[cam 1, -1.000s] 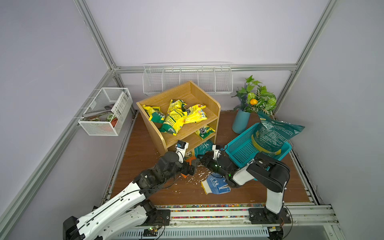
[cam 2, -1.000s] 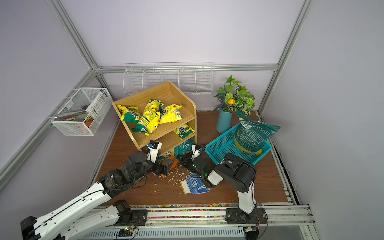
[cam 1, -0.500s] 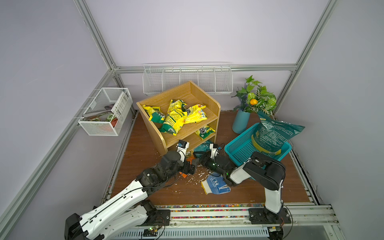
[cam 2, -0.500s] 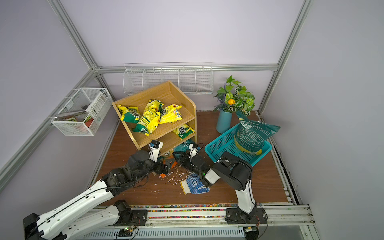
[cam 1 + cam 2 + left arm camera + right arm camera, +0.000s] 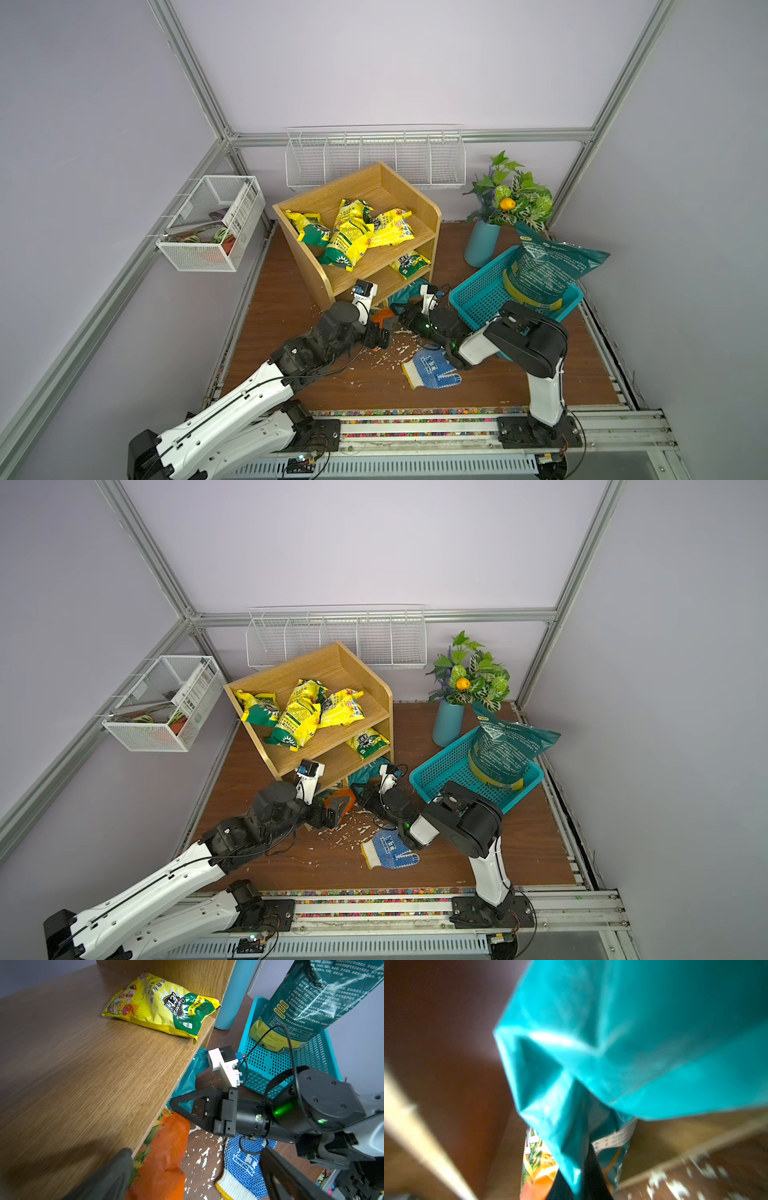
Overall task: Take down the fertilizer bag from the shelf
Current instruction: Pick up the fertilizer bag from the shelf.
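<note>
The light oak shelf (image 5: 357, 189) stood angled on the floor. Yellow-green fertilizer bags (image 5: 353, 237) lay heaped on its top tier. A single yellow bag (image 5: 411, 262) lay flat on the middle tier, and a crumpled teal bag (image 5: 400, 296) poked out at the bottom.

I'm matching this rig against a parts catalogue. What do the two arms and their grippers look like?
Both the left arm and right arm have white lower links and black joints further out, with thin black cables alongside. Each wrist carries a white camera block. The right gripper has black triangular jaws; a green light glows behind it.
</note>
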Robot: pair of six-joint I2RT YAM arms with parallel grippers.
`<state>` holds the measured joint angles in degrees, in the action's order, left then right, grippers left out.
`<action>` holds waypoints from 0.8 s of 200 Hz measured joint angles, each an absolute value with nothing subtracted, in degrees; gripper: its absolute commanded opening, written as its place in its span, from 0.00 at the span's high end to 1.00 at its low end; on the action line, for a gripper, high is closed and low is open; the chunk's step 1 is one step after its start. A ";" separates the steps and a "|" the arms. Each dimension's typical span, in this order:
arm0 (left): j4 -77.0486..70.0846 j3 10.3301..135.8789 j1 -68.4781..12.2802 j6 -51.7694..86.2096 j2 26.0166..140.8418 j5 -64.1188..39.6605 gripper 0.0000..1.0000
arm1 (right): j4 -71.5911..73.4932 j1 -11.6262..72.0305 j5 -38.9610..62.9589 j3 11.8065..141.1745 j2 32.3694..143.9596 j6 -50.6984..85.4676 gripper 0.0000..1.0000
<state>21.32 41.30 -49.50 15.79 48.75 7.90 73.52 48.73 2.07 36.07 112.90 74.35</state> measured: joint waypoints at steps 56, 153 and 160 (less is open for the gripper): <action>20.27 41.19 -49.50 15.77 49.30 8.58 0.00 | 58.94 50.87 2.50 30.30 97.01 72.73 1.00; 18.68 41.23 -49.50 15.31 51.05 10.35 0.00 | 4.60 52.31 2.70 34.22 59.79 58.19 1.00; 18.48 41.25 -49.50 15.29 51.09 10.33 0.00 | 0.91 51.62 3.20 35.55 58.19 57.01 1.00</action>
<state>18.48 41.25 -49.50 15.29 51.09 10.33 0.91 51.62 3.20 35.55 58.19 57.01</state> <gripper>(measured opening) 0.999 0.103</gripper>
